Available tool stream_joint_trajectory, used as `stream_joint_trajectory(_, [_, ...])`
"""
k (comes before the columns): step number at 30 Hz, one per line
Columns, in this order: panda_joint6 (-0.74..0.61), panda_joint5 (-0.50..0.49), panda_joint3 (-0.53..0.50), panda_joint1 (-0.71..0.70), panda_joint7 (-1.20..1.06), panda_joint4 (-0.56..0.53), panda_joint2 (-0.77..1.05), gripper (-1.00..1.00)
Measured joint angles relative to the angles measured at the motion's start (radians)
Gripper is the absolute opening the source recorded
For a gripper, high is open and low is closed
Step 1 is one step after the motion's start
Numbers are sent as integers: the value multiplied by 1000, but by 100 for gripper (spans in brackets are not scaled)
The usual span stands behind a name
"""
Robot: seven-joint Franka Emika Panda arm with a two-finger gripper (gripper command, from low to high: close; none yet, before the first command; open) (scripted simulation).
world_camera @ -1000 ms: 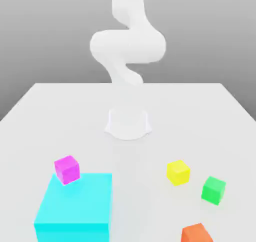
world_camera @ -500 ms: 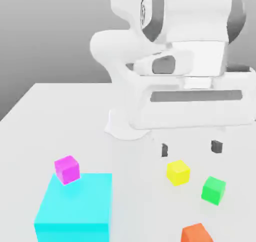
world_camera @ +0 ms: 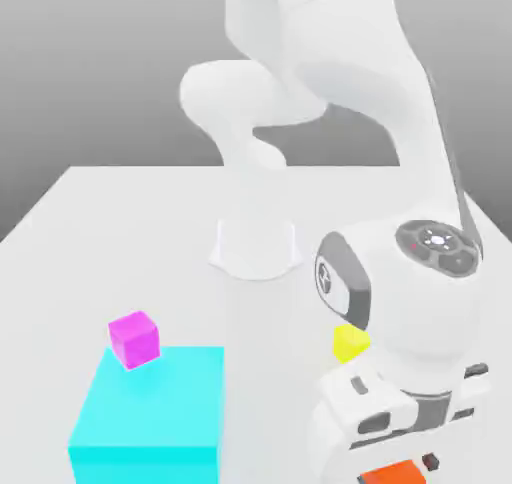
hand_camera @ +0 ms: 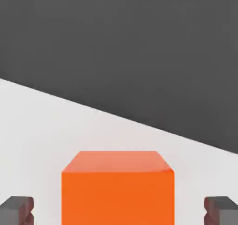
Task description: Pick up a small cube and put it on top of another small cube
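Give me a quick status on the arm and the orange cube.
Gripper down over the orange cube, jaws either side, gaps still showing, no grip yet. Pink cube sits on the cyan block. Nothing in the way.

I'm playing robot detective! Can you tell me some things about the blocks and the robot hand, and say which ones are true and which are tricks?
1. The orange cube sits between the gripper fingers. True.
2. The pink cube is stacked on the orange cube. False: they are far apart, the pink one on the far edge of the big cyan block.
3. The fingers are squeezing the orange cube's sides. False: a gap shows on each side.
4. The robot hand is down low over the orange cube. True.
5. The yellow cube is on the cyan block. False: it rests on the table.
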Motion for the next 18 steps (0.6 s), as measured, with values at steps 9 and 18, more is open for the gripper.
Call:
stream_joint_trajectory(9, [-95, 33, 31, -24, -24, -28, -122, -100])
stream_joint_trajectory(18, [-228, 112, -124, -192, 181, -215, -446, -100])
